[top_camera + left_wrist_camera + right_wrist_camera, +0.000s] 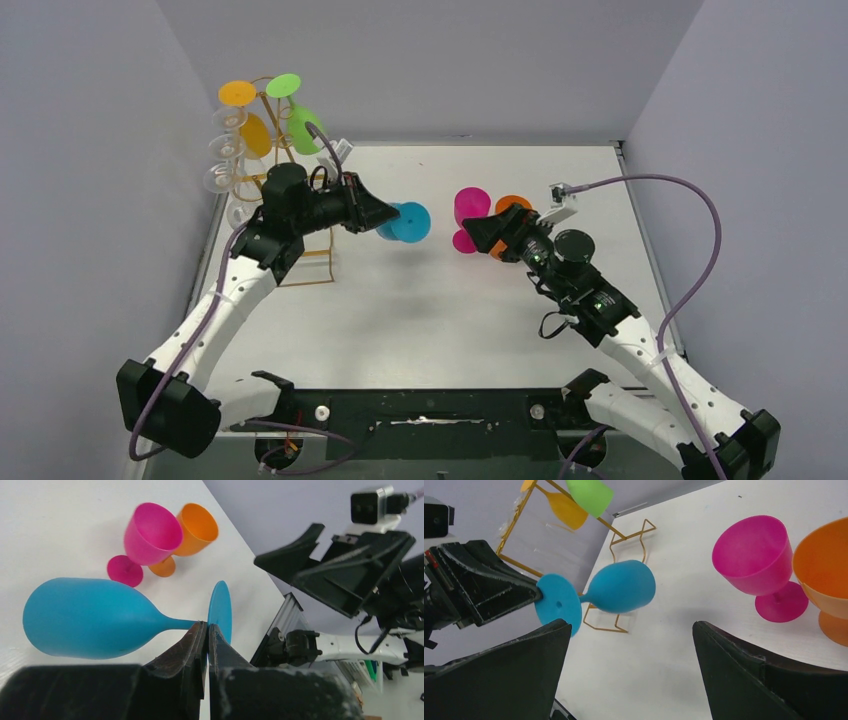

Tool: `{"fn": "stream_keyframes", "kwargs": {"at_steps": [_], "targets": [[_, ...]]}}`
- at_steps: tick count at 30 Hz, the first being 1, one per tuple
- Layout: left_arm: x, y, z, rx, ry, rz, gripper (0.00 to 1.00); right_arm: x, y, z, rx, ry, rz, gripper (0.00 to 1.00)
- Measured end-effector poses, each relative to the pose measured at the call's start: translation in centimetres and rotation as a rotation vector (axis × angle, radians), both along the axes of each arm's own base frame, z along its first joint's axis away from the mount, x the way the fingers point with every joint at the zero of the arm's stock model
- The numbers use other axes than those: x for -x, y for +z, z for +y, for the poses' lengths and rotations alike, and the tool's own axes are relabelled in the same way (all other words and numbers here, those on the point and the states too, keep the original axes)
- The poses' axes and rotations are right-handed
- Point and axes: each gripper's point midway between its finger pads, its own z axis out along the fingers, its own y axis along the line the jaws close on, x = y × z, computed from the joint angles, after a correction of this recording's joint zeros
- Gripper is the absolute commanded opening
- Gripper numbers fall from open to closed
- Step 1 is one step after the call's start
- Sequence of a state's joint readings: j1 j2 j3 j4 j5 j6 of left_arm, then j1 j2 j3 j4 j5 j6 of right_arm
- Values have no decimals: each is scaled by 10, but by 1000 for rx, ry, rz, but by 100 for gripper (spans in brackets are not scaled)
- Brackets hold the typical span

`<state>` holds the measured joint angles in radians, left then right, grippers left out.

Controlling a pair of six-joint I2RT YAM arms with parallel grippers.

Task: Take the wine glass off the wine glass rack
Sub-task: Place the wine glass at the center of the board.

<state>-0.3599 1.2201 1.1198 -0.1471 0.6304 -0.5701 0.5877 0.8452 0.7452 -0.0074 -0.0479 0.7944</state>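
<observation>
My left gripper [385, 215] is shut on the stem of a blue wine glass [407, 222], right by its foot. It holds the glass upside down above the table, to the right of the gold wire rack [333, 262]. In the left wrist view the fingertips [207, 626] pinch the stem of the blue glass [85, 617]. The rack still carries orange [240, 96], green [285, 86] and clear glasses [225, 150]. My right gripper [475, 232] is open and empty, its jaws wide apart [629, 630], facing the blue glass [621, 586] and the rack base [606, 628].
A pink goblet [468, 208] and an orange goblet [512, 203] stand upright on the table beside my right gripper; they also show in the left wrist view [150, 532] [197, 527]. Grey walls close in the left, back and right sides.
</observation>
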Motion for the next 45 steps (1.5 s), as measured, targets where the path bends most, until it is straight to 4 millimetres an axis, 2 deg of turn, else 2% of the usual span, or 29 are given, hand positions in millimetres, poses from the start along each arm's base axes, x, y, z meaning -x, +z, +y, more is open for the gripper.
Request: {"fn": "stream_keyframes", "kwargs": {"at_steps": [3,10,15,20,24,29,32,36,40,42,45], "targets": [[25,1,-9,29,-49,-32,0,1,4,6,-3,36,-22,92],[57,2,-6,140,-34,-78,0,8,0,42,-13,235,-29,83],[59,-1,-5,157,-18,-72,0,19,11,65,-63,382,-78,78],[61,-2,-8,162,-42,-58,0,28,26,72,-99,449,-129,72],[69,1,-13,204,-88,-52,0,32,23,77,-102,494,-122,67],[77,-9,-16,235,-114,-13,0,33,8,90,-91,556,-68,51],[78,-9,-16,237,-115,-8,0,37,2,95,-89,588,-43,35],[80,-6,-15,240,-115,-17,0,42,7,98,-107,618,-55,23],[80,-6,-14,240,-112,-18,0,45,11,99,-118,637,-68,2],[79,-7,-14,238,-108,-20,13,47,14,100,-126,649,-71,0],[79,-8,-14,232,-114,-22,24,48,16,100,-132,658,-76,0]]}}
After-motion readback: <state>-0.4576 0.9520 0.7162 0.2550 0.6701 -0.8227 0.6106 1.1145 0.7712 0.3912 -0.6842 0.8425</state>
